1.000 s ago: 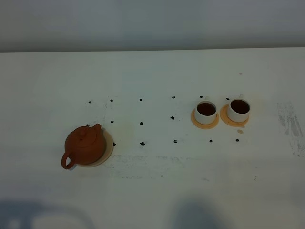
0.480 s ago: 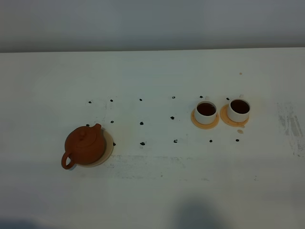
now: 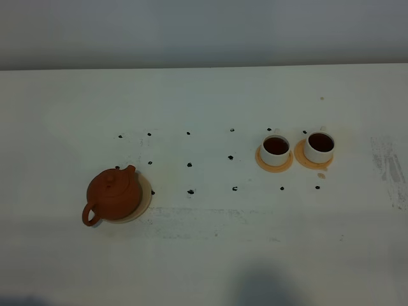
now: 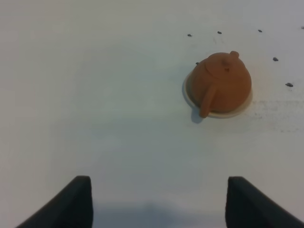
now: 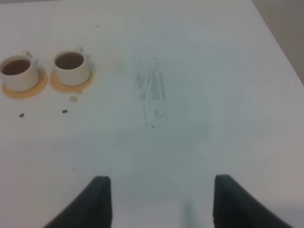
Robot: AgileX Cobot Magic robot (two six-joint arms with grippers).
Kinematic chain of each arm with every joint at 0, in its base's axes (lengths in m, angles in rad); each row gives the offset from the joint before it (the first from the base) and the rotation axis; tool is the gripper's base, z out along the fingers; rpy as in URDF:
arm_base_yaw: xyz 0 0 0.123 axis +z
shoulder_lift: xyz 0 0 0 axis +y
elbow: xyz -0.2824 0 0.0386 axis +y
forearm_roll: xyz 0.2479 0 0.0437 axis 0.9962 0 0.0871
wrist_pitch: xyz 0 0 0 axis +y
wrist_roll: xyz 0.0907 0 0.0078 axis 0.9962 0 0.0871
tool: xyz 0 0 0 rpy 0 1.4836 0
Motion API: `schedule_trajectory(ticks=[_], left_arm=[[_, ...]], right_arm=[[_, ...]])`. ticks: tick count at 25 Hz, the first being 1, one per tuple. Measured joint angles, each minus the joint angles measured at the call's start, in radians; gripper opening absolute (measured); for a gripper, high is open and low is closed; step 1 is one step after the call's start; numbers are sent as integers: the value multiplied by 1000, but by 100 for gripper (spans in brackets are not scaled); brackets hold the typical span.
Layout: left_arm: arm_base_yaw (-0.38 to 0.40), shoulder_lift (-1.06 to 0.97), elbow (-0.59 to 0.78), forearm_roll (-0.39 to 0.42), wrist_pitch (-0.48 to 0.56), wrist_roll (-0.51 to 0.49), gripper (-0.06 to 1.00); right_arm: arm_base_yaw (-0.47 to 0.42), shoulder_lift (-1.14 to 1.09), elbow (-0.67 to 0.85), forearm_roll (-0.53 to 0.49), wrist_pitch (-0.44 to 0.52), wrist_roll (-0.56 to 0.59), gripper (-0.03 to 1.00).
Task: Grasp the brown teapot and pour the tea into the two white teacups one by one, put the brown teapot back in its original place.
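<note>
The white table [image 3: 204, 255] carries everything, and a grid of small dark dots [image 3: 189, 164] across its middle probably marks set positions for the crockery.

The brown teapot [image 3: 113, 196] is the largest object. It sits upright on the pale beige coaster [image 3: 144, 205], at about eight o'clock from the table's centre in the high view. Its loop handle points toward seven o'clock and its spout toward one o'clock. Since it stands on the coaster, which is its original place, the return step appears done.

The two white teacups sit at about two o'clock from the centre, well apart from the teapot. The nearer cup [image 3: 275, 148] and the farther cup [image 3: 319, 145] stand side by side, each on its own orange-tan saucer [image 3: 266, 163]. Both hold dark tea [image 3: 275, 146], so both pours look complete. A small orange speck [image 3: 321, 175] lies on the table just beside the farther saucer, perhaps a spilled drop.

The left gripper [image 4: 156, 199] hangs over bare table, well away from the teapot, its fingers spread wide and empty. The right gripper [image 5: 159, 199] is likewise splayed with nothing between its fingers, well clear of the cups. Both seem parked away from the crockery, which suits a finished task.
</note>
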Motion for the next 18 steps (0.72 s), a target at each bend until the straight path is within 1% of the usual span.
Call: schedule_trajectory(ticks=[18], left_arm=[[0,0,0,0,0,0,57]], right_arm=[[0,0,0,0,0,0,46]])
